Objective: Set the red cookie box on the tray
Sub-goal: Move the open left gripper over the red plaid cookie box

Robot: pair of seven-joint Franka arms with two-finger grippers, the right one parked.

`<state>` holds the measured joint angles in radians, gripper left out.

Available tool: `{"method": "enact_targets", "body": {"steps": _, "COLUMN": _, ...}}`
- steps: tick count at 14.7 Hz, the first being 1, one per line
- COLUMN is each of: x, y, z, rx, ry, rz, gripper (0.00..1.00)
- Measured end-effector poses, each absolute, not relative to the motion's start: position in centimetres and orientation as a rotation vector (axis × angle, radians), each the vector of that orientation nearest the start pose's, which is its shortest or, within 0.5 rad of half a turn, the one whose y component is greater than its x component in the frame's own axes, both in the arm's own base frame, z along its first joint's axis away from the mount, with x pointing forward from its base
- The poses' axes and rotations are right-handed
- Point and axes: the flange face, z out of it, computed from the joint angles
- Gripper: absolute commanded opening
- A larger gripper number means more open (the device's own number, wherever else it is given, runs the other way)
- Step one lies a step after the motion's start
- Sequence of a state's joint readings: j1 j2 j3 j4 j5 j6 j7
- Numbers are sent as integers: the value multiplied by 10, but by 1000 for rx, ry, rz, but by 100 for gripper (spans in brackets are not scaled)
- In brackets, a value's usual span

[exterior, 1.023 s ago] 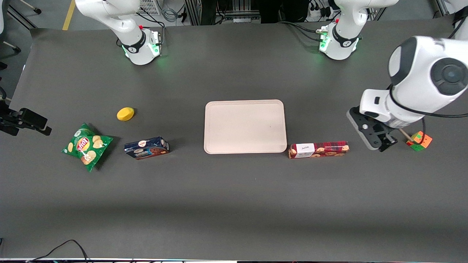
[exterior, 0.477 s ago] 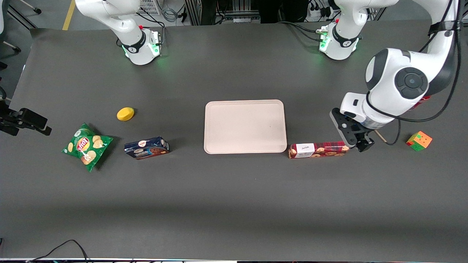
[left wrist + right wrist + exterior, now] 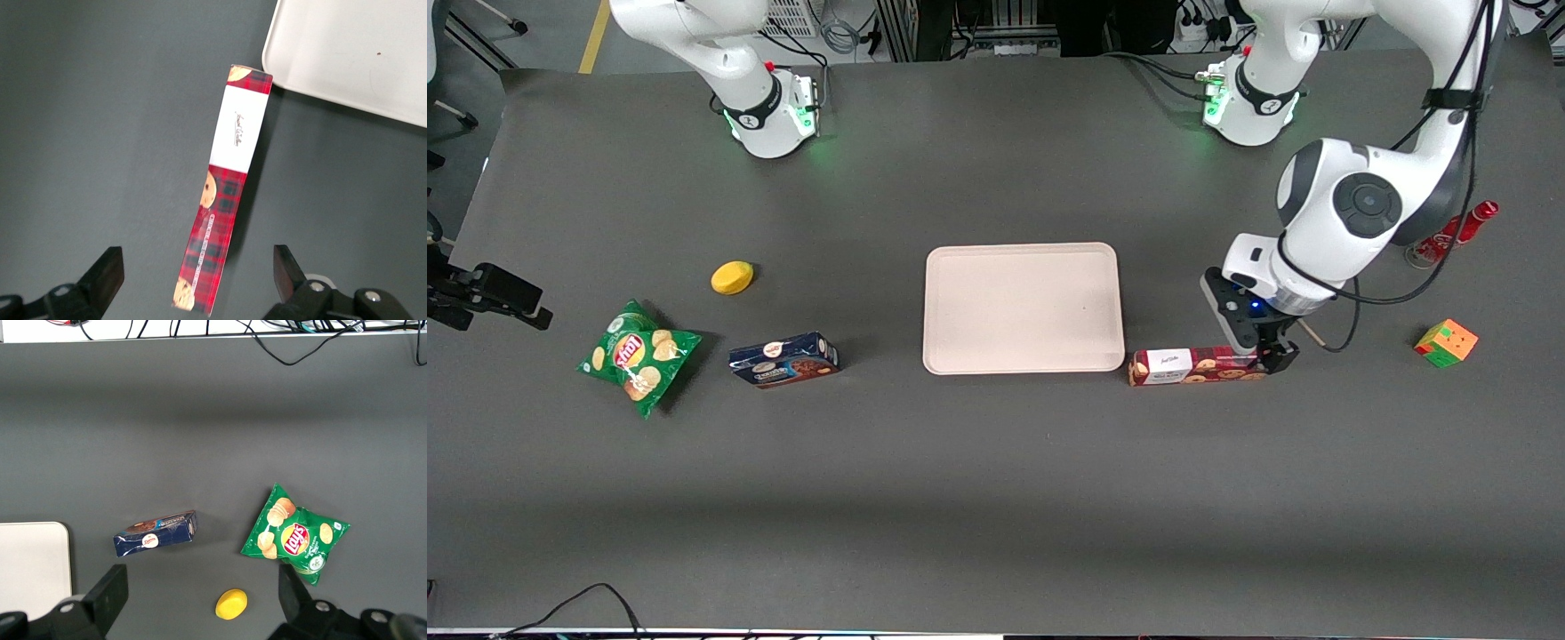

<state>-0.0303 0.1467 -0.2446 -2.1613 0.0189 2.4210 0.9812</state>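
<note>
The red cookie box (image 3: 1196, 366) is a long red plaid carton with a white label. It lies on the dark table beside the tray (image 3: 1023, 307), toward the working arm's end. The tray is pale beige-pink and bare. My left gripper (image 3: 1263, 347) hangs well above the box's end that points away from the tray. In the left wrist view the box (image 3: 225, 187) runs lengthwise between my open fingers (image 3: 103, 277), with the gripper (image 3: 197, 280) still high above its near end. A corner of the tray (image 3: 347, 53) shows past the box's labelled end.
A colourful cube (image 3: 1446, 343) and a red bottle (image 3: 1463, 224) lie toward the working arm's end. A dark blue cookie box (image 3: 783, 359), a green chips bag (image 3: 637, 356) and a yellow lemon-like object (image 3: 732, 277) lie toward the parked arm's end.
My left gripper has swept from near the colourful cube toward the tray and now sits over the end of the red cookie box. The box has not moved.
</note>
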Motion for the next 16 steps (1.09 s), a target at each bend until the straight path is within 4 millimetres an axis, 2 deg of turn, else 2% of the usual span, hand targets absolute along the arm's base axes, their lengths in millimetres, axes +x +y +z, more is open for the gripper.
{"method": "enact_targets", "body": {"steps": 7, "x": 549, "y": -160, "z": 301, "rx": -2503, "ry": 1876, "rz": -203, "gripper": 100}}
{"method": "enact_targets", "body": {"steps": 10, "x": 542, "y": -169, "z": 283, "rx": -2442, "ry": 1922, "rz": -231, "gripper": 100}}
{"method": "enact_targets", "body": {"steps": 16, "x": 527, "y": -188, "z": 268, "rx": -2395, "ry": 1995, "rz": -210, "gripper": 100}}
